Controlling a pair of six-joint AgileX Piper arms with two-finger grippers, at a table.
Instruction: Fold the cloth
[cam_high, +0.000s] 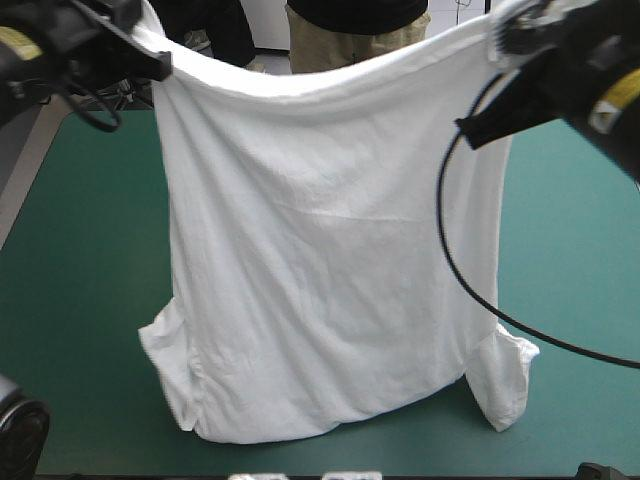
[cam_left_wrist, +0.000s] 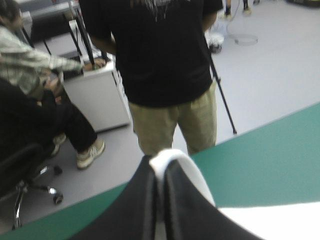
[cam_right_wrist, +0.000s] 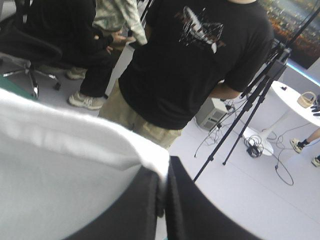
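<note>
Currently, the T-shirt (cam_high: 320, 270) hangs as one spread white sheet above the table's teal-green cover (cam_high: 70, 280), sleeves downward. The left sleeve (cam_high: 165, 350) and the right sleeve (cam_high: 510, 375) sit lowest, close to the table's near edge; contact with the cover cannot be confirmed. The body rises broad and lightly creased toward the far edge. At its upper left corner, the left gripper (cam_left_wrist: 160, 162) pinches the fabric, fingers almost together. At its upper right corner, the right gripper (cam_right_wrist: 164, 172) clamps the fabric likewise.
</note>
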